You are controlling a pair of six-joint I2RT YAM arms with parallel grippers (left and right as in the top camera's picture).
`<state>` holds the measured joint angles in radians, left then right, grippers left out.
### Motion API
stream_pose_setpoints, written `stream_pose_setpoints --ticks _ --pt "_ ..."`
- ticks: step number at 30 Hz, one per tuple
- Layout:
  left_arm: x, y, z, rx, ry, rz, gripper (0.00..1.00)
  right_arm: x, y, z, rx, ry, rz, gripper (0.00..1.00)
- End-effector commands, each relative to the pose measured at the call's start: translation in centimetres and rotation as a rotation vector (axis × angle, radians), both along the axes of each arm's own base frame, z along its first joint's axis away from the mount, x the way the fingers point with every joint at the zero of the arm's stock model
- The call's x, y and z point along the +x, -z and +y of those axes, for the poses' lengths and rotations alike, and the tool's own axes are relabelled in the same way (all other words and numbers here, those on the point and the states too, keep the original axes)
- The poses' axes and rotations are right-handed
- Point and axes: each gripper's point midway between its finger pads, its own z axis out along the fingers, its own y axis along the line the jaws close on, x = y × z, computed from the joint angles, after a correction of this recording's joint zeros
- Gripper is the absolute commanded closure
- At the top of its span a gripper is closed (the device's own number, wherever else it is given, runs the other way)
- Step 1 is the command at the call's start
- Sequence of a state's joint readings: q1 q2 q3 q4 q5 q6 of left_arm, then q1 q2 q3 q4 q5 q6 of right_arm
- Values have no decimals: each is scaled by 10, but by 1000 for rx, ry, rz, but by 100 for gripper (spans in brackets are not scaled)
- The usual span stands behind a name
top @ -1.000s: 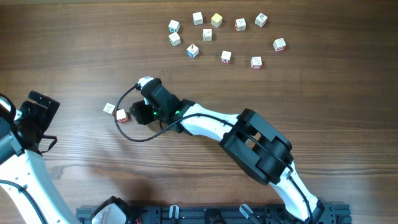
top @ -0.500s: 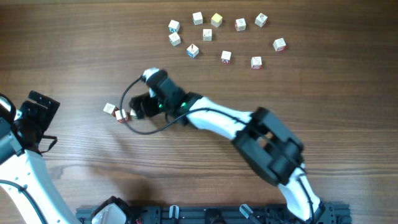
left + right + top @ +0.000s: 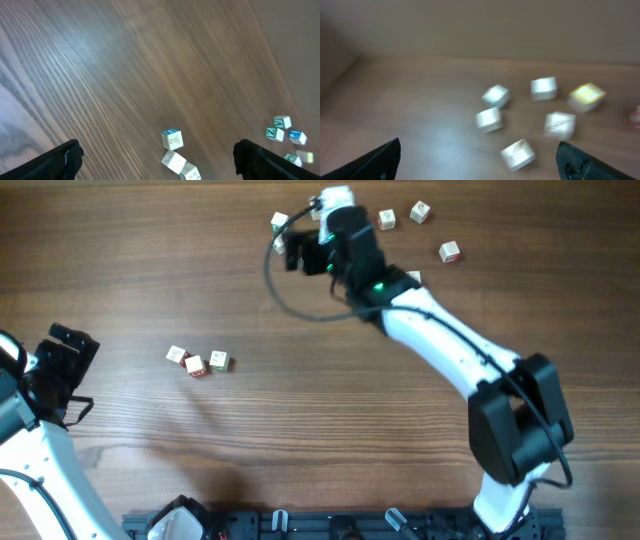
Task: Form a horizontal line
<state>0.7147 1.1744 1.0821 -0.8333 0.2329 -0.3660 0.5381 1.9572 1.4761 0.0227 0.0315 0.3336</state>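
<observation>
The horizontal line stands as a short, slightly crooked row of three small whitish cubes [image 3: 197, 362] left of the table's middle; in the left wrist view the row [image 3: 174, 161] lies between my fingers' tips, farther off. My right gripper [image 3: 294, 250] hovers open over the scattered cubes at the back. Its wrist view shows several blurred loose cubes [image 3: 518, 153] below and ahead, with nothing between the fingers. The left gripper [image 3: 60, 370] rests open at the left edge, well away from the row and holding nothing.
Several loose cubes lie along the back: two at the left end [image 3: 279, 221], others at the right [image 3: 386, 219] [image 3: 420, 212] [image 3: 449, 251]. A yellowish cube [image 3: 587, 96] sits among them. The right arm [image 3: 450, 340] stretches diagonally across the right half.
The right gripper opened, leaving a third cube at the row's right end. Its arm then swung away up to the cluster at the back. The left arm stayed still.
</observation>
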Motion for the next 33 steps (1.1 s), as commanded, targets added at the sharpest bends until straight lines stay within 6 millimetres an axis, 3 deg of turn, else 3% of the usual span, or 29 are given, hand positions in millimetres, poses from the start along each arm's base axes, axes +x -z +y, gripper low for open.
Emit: stream_pose_setpoints --ticks 1,5,11,19,24,26,29,30,33 --pt "5 -6 -4 -28 16 -35 0 43 29 -24 -61 89 -36 0" --pt "4 -6 -5 -30 16 -32 0 78 55 -30 -104 129 -35 0" --pt "2 -4 -6 -38 16 -23 0 107 101 -22 -160 139 -2 0" --pt "1 -3 -7 -43 16 -18 0 119 155 -43 -233 258 -6 1" --pt "1 -3 -7 -42 16 -17 0 116 179 -39 -237 228 26 3" --pt "1 -3 -7 -42 16 -17 0 114 184 -36 -234 211 37 13" --pt "1 -3 -7 -42 16 -17 0 115 182 -35 -228 212 28 39" --pt "1 -3 -7 -42 16 -17 0 117 176 -34 -222 214 18 50" --pt "1 -3 -7 -43 16 -17 0 123 157 -31 -205 216 -7 71"
